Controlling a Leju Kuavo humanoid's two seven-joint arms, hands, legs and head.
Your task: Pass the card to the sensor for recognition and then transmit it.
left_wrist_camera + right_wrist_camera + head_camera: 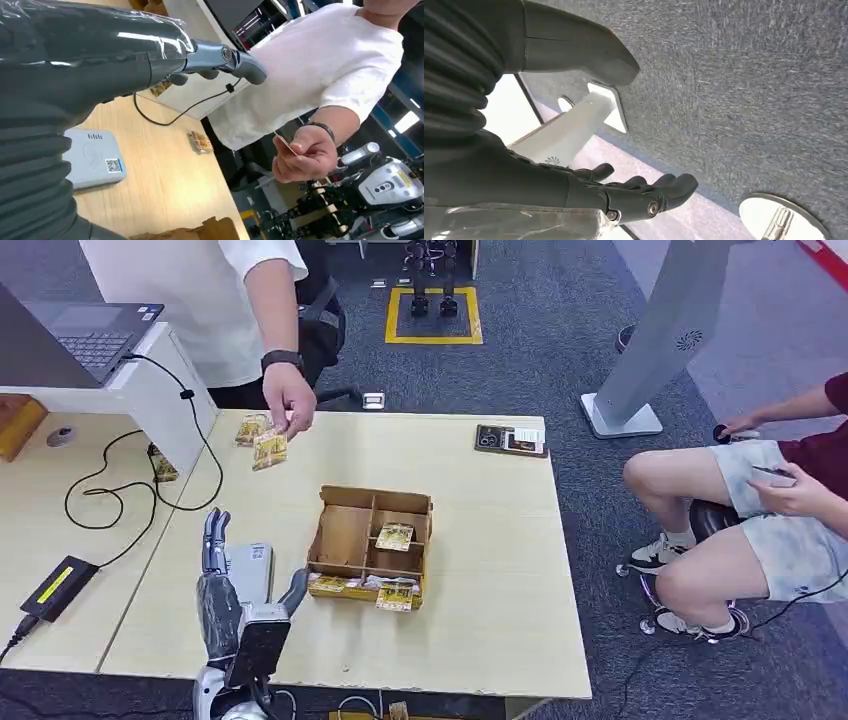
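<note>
Left hand (222, 585) raised over the near-left part of the wooden table (480, 620), fingers straight and apart, thumb out to the side, nothing held; directly beneath and just beyond it, the grey sensor (250, 568) lying flat on the tabletop, seen in the left wrist view as a pale pad with a small QR code (92, 157). Right hand (634, 192) hanging over grey carpet, fingers loosely extended and apart — empty. Card (269, 449) pinched in a person's hand (290, 400) at the far-left edge of the table, well apart from the left hand; in the left wrist view, the same card (286, 145) edge-on between that person's fingers. More cards (250, 428) lying on the table just beside it. Cardboard divided box (345, 540) near the table's middle — one card (395, 536) in a right-hand compartment, others (394, 596) along its near edge. Laptop (95, 335) on a raised white stand at far left. Seated person (760, 500) on the right.
</note>
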